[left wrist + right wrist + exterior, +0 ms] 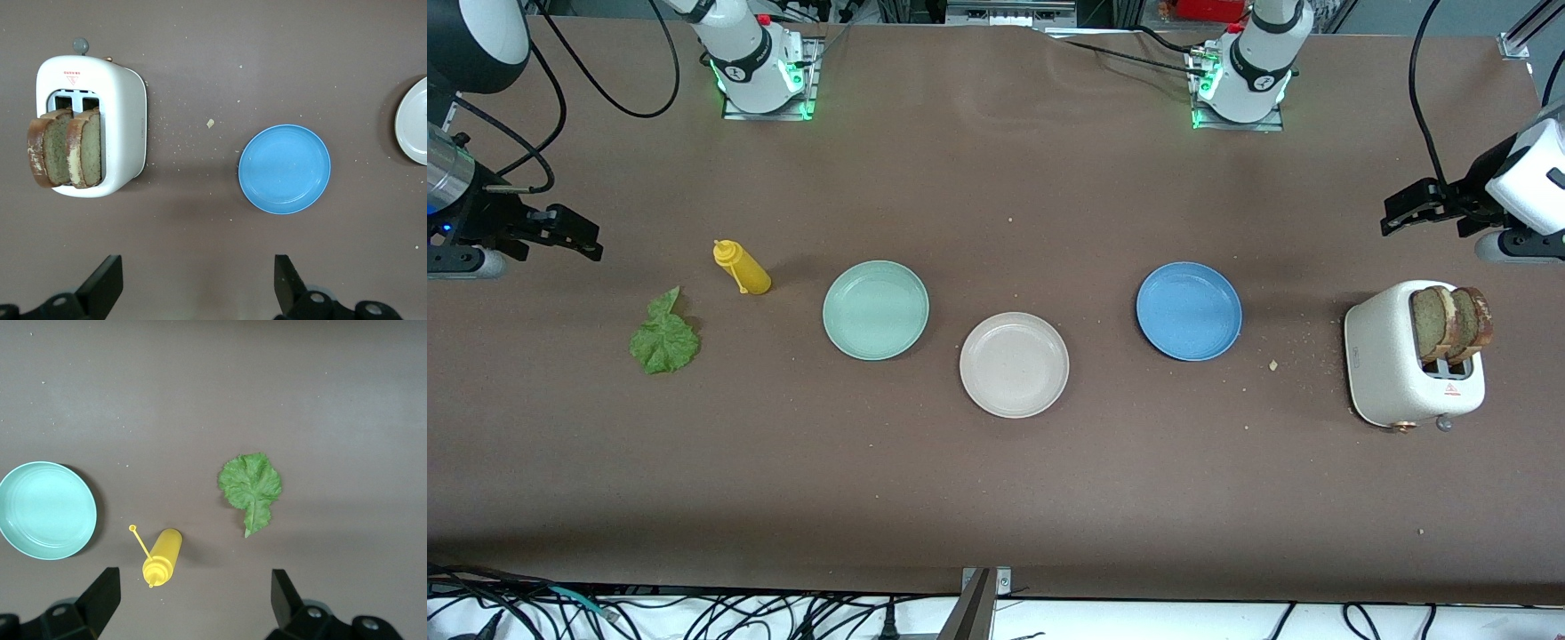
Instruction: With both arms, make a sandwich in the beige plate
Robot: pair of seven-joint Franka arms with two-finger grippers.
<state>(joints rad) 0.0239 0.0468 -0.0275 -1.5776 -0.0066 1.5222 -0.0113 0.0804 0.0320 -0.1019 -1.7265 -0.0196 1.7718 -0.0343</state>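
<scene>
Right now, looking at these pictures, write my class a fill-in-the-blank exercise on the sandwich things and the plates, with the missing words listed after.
1. The two bread slices stand in the slots of the white ____.
2. The lettuce leaf lies on the table beside the yellow ____.
3. Of the three plates, the beige plate lies ____ to the front camera.
4. The beige plate lies between the mint-green plate and the ____ plate.

Missing words: toaster; bottle; nearest; blue

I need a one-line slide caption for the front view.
Empty beige plate at table centre; bread slices in toaster, lettuce leaf apart, both grippers open.
</scene>
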